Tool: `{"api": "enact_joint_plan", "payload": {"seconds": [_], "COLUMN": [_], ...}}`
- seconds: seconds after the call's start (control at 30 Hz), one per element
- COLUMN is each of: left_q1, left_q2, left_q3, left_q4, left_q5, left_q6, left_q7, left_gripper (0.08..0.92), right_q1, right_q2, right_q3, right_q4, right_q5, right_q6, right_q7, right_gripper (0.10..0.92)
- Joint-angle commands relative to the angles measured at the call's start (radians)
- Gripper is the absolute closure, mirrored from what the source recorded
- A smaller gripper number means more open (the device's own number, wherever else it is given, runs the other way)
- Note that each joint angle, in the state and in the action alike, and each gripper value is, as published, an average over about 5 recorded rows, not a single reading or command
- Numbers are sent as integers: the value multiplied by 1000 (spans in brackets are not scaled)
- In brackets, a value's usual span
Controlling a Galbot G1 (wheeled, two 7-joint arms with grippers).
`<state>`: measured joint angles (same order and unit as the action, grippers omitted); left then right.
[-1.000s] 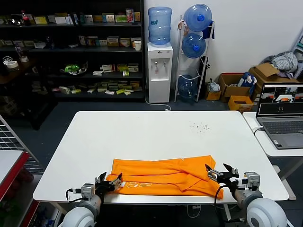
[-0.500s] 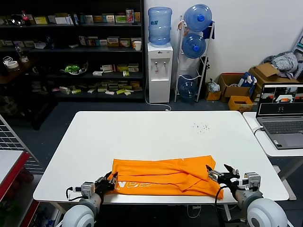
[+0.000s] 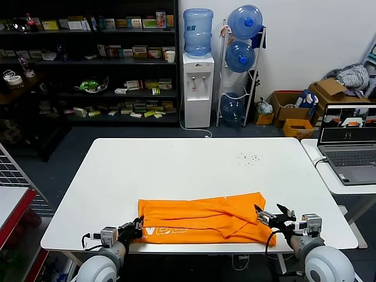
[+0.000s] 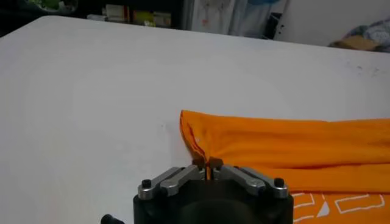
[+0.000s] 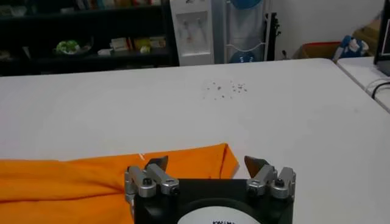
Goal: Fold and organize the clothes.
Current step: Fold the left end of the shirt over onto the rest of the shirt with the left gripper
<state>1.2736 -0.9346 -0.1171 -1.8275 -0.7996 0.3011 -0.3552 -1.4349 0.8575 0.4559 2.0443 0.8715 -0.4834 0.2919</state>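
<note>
Left hand (image 4: pixel 208 163) pinches the T-shirt (image 3: pixel 202 218) corner — right hand (image 5: pixel 207 162) spread.

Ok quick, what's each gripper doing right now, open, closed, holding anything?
Left gripper: shut on the near left corner of the orange T-shirt.
Right gripper: open at the T-shirt's right end, holding nothing.

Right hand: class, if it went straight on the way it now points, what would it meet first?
The open right hand points across the table. First in line looks to be the corner of the orange T-shirt between its fingertips; beyond lies bare white table, though depth is uncertain.
</note>
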Motion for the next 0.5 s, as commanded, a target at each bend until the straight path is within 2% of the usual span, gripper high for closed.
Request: {"api": "enact_joint_plan", "payload": {"seconds": [0.03, 0.2, 0.5], "left_q1": [-6, -17, 8], "left_q2": [20, 78, 241], "left_q3": [-30, -81, -216], "left_q4": [-3, -2, 10], "left_q5": [0, -1, -35], "left_q6": [0, 1, 11], "left_q7": [1, 7, 17], "left_gripper": [878, 878, 878], "right_q1": [7, 33, 117], "right_q2": [1, 1, 9], "right_q3": [-4, -19, -81], "right_q4": [-4, -15, -43], "right_q5": [0, 2, 8], "right_q6": [2, 4, 6], "right_q7": [1, 2, 4], "right_gripper": [203, 203, 203]}}
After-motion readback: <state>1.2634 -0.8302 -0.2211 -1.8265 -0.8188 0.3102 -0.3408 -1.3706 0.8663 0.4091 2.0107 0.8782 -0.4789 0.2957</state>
